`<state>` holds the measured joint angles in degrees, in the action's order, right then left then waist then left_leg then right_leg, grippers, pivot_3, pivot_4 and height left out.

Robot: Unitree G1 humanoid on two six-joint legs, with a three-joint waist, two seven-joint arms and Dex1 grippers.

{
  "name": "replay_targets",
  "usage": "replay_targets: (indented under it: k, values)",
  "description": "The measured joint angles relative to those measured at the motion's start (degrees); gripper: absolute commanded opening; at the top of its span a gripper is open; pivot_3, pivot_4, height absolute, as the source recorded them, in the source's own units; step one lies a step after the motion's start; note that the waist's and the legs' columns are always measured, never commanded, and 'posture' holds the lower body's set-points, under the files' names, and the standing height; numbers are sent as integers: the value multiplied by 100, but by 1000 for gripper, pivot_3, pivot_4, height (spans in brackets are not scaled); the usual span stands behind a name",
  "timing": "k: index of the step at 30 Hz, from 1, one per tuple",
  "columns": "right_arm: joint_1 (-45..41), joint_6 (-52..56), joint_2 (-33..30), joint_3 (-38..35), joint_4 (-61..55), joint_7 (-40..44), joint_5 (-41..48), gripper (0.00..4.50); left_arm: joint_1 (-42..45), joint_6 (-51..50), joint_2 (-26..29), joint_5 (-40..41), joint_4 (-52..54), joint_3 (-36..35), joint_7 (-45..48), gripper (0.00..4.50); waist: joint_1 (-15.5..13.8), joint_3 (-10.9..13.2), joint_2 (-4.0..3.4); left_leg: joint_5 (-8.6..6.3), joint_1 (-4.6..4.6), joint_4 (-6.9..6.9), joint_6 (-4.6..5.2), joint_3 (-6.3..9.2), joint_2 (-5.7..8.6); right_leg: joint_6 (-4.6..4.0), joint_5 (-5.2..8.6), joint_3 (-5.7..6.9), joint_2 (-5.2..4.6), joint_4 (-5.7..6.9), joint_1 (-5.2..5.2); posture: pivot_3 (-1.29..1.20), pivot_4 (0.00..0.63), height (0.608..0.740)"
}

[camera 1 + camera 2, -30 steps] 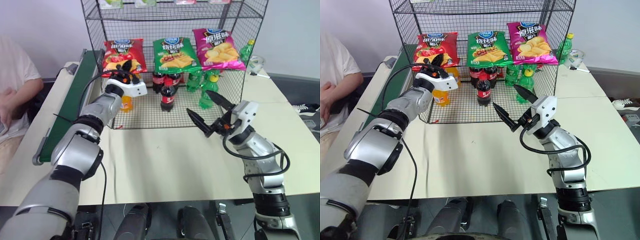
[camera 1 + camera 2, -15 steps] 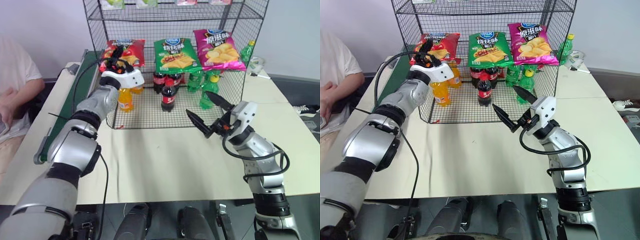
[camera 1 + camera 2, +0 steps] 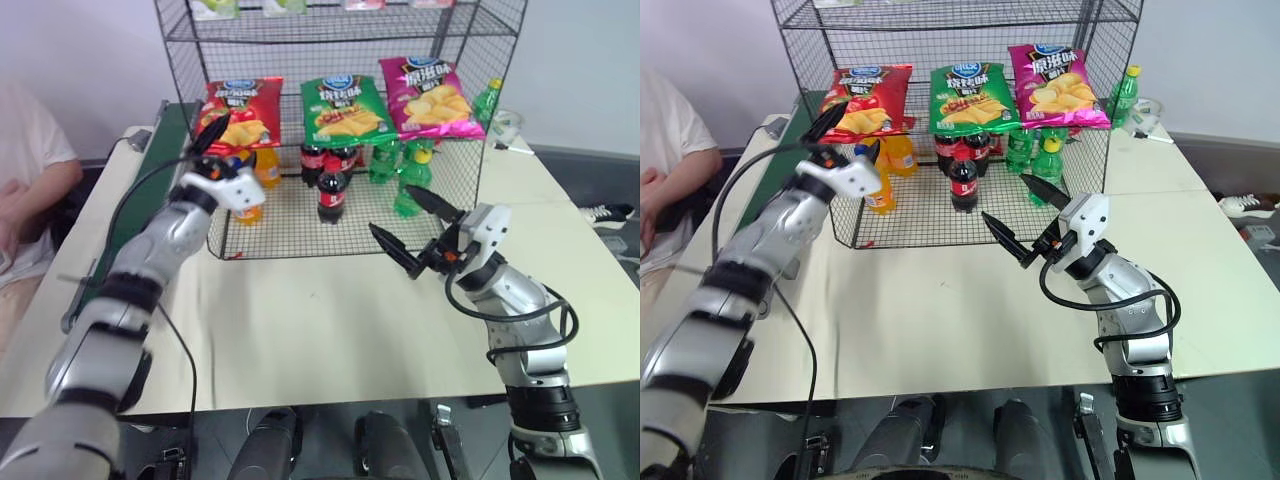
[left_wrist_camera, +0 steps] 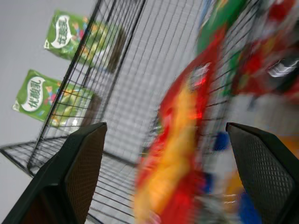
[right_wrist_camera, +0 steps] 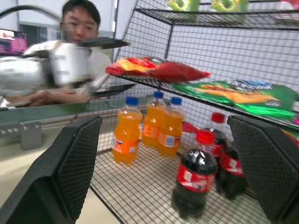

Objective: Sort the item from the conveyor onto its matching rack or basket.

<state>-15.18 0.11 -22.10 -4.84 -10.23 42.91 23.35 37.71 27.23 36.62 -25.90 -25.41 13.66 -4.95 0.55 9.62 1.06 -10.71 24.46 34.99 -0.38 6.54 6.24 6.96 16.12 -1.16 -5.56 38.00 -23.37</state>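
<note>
Left gripper point(image 3: 213, 152) has backed off open; red chip bag point(image 3: 240, 110) just beyond.

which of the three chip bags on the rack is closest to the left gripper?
The red chip bag, leftmost on the shelf; the open left gripper sits just below its front edge. The green chip bag and pink chip bag lie further right.

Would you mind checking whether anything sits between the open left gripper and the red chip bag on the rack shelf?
Nothing visible does. The red chip bag lies on the rack shelf, and the left gripper, open, is just in front of it with only air between.
</note>
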Motion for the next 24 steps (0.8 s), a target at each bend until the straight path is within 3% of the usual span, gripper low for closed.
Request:
replay_targets:
  k: [6,10,12,18,24]
  values:
    - [41,-2,-100,-20,43,80,2,4500,-1241,-329,322,1385,2179,-667,1341,4262,6,-4,-11,-1,-7,-4,1,1,-2,-3,0,-1,-2,-2,5,0,150,740]
    - [147,7,-361,-127,49,290,66,4500,-2859,-1778,327,4308,3419,-1308,2907,4262,53,-7,-26,-8,-8,-3,7,-5,-8,-4,1,-14,-9,-10,7,0,150,740]
    - [290,26,-587,-286,51,441,131,4500,-3417,-2441,438,5175,3609,-1667,3340,4262,28,-4,-27,-9,-7,-2,7,1,-11,-6,1,-11,-5,-9,8,0,150,740]
    - [1063,313,-1432,-815,-77,1106,626,4500,-4435,-3506,870,5972,3883,-2903,3941,4262,-95,-3,-31,-13,-11,3,12,2,-10,-30,15,-7,-9,-35,31,0,150,740]
    - [2049,475,-2134,-1532,-186,1839,928,4500,-4882,-3537,956,6005,3600,-3707,4607,4262,-125,-2,-33,-24,-21,1,2,-1,-20,-44,19,-4,-10,-66,58,0,150,740]
